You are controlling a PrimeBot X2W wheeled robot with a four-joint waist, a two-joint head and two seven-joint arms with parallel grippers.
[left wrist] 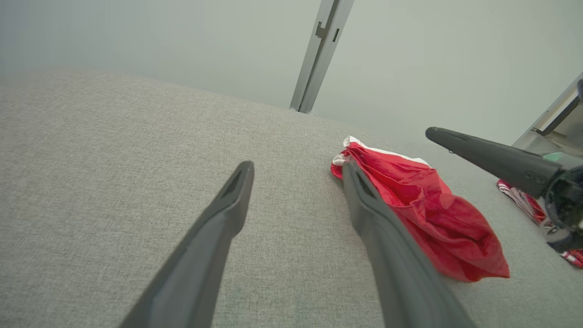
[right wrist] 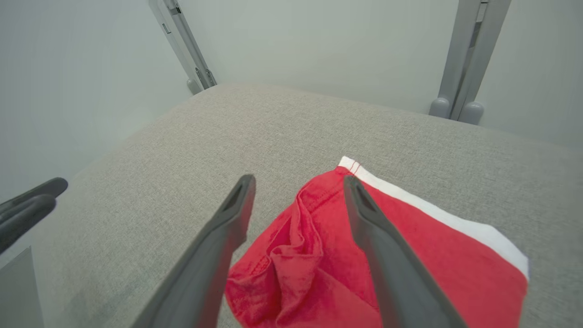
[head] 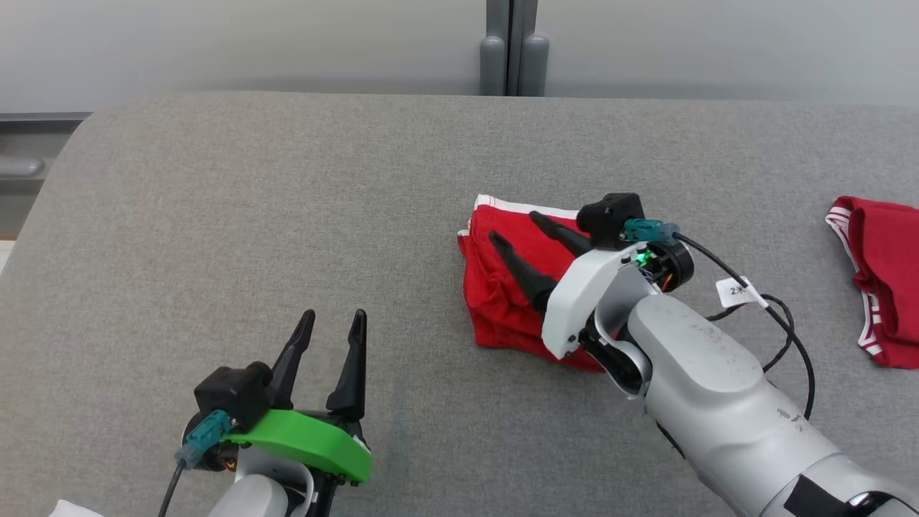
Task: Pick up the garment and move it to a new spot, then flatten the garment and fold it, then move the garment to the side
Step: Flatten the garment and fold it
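The garment (head: 502,287) is a red piece with a white band, lying bunched and folded on the grey table (head: 287,215) right of centre. Above it hangs my right gripper (head: 515,225), open, with nothing between its fingers. In the right wrist view the garment (right wrist: 319,255) lies under and between the open fingers (right wrist: 364,214). My left gripper (head: 334,319) stands open near the front left, apart from the cloth. In the left wrist view the garment (left wrist: 423,218) lies just right of my left gripper (left wrist: 296,171), with a right gripper finger (left wrist: 483,155) above it.
A second red garment with white stripes (head: 879,276) lies at the table's right edge. A grey post (head: 511,47) stands behind the far edge, before a pale wall. A black cable with a white tag (head: 739,291) trails from the right wrist.
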